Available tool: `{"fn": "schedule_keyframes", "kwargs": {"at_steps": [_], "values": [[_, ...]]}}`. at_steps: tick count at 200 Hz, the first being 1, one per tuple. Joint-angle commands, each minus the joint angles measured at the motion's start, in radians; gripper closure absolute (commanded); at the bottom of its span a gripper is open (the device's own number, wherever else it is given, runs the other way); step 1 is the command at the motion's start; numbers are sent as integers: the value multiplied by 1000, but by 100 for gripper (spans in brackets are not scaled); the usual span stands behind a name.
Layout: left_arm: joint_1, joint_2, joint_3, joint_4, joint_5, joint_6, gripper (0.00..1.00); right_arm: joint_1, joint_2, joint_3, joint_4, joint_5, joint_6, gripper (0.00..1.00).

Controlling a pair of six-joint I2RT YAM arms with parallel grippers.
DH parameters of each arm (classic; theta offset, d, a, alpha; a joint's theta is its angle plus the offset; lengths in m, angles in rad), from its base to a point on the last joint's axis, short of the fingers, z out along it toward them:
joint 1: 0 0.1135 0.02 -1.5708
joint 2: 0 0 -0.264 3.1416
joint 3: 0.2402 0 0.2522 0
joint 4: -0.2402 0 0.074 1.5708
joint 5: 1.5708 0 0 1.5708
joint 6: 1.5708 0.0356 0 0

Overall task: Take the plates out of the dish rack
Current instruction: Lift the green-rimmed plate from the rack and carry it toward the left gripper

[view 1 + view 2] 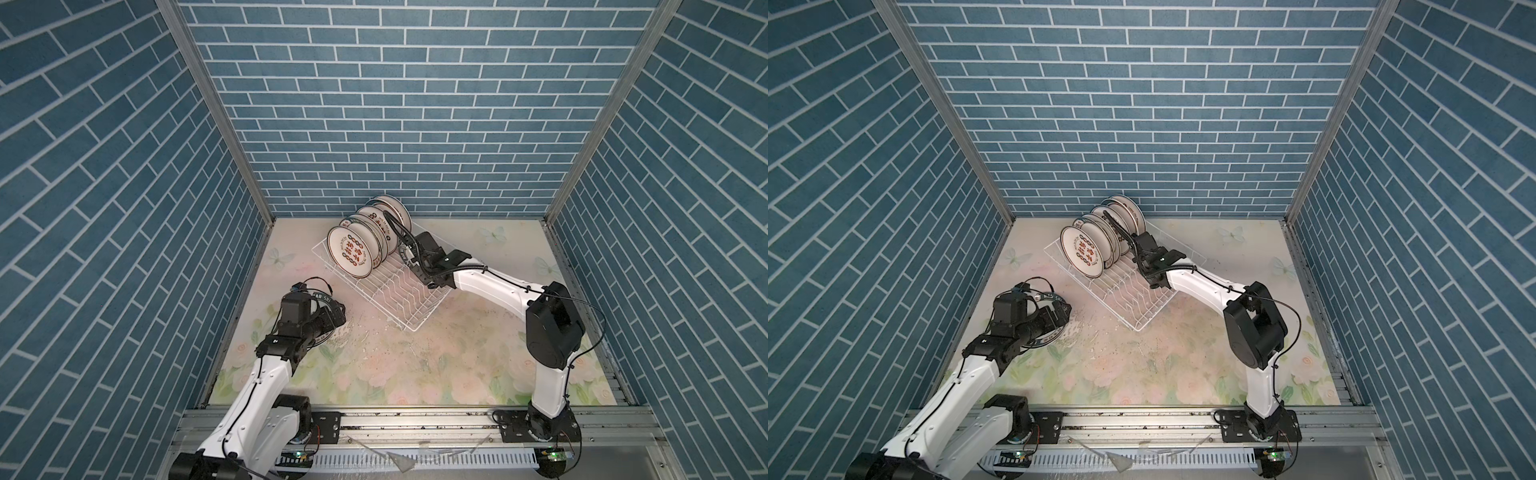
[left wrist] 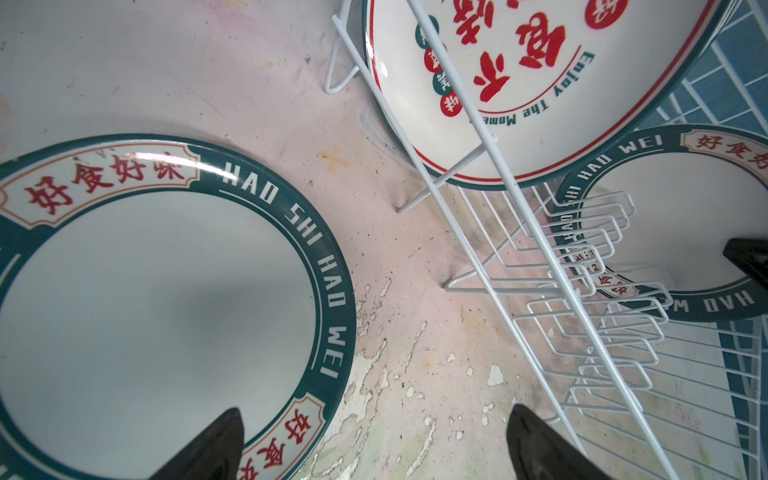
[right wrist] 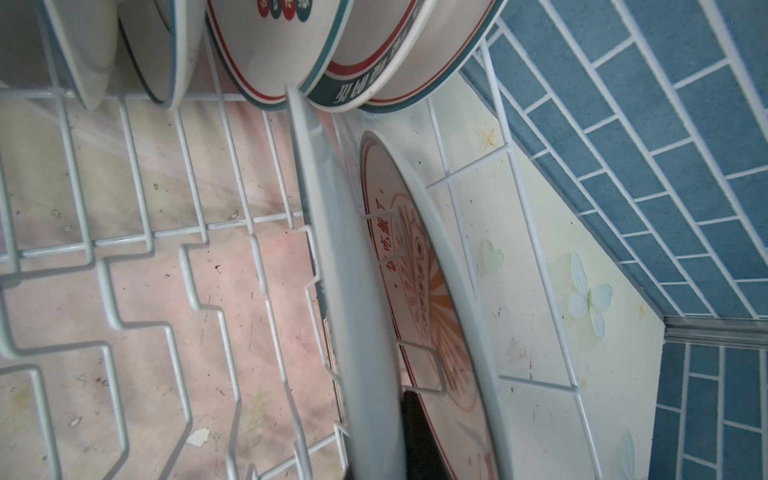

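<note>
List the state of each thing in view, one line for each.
dish rack: resting on the table, near slots empty, far slots filled.
racked plates: standing on edge in the far slots.
held plate: standing on edge in the dish rack, gripped at its rim.
flat plate: lying face up on the table, outside the dish rack.
left gripper: jaws open, empty, over the flat plate's edge.
right gripper: jaws shut on the held plate.

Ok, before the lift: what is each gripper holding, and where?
The right gripper pinches a racked plate by its rim; left gripper, open, holds nothing.
</note>
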State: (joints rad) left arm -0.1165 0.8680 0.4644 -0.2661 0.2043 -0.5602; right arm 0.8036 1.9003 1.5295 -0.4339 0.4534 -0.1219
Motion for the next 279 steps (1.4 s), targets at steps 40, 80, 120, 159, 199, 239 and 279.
{"fn": "schedule_keyframes", "kwargs": {"at_steps": [40, 80, 120, 159, 199, 239, 279], "values": [[-5, 1, 10, 13, 9, 7, 1, 68, -197, -97, 117, 49, -85, 100], [-5, -85, 10, -22, -8, 12, 1, 110, -278, -116, 151, 107, -123, 100], [-5, -151, 19, -41, 8, 13, 1, 134, -395, -215, 294, 83, -46, 100], [-5, -202, -2, 23, 67, 8, 1, 132, -506, -345, 426, -92, 222, 100], [-5, -214, -14, 85, 116, -11, 1, 129, -551, -451, 558, -259, 505, 100], [-5, -188, -43, 193, 186, -58, 1, 129, -492, -469, 650, -475, 728, 100], [-5, -191, -54, 223, 207, -70, 1, 131, -435, -462, 679, -595, 854, 100]]}}
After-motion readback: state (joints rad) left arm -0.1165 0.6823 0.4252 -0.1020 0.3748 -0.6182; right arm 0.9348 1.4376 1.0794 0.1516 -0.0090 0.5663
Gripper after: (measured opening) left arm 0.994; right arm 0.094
